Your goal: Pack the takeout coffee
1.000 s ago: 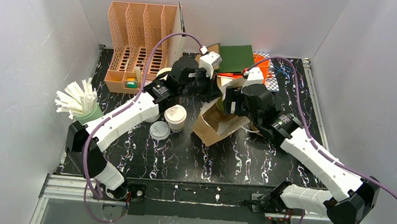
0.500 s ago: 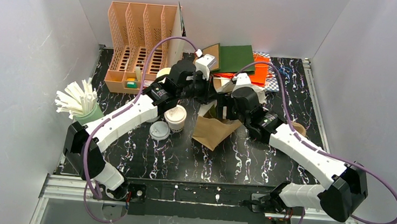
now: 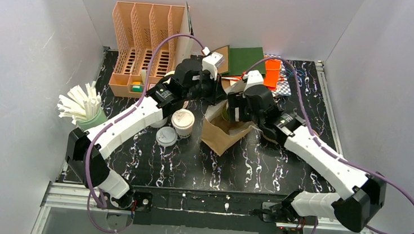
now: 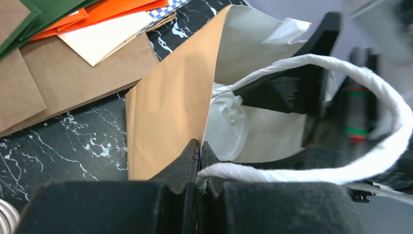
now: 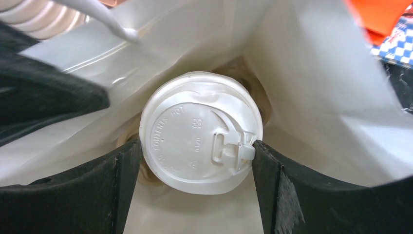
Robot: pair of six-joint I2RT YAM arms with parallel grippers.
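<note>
A black marbled worktop [image 3: 279, 174] walled in white carries a brown paper bag [image 3: 223, 135] near its middle. The left pincer [image 4: 200, 151] is clamped on the bag's rim by the white cord handle [image 4: 341, 66], holding the mouth apart. The right pincer [image 5: 197, 152] reaches inside the bag, its fingers spread wide and pressed against both sides of a lidded cup [image 5: 195, 136] still high in the bag. That cup looks almost packed; only the lowering and release remain. A second lidded cup [image 3: 183, 120] stands on the worktop just left of the bag, not yet packed.
</note>
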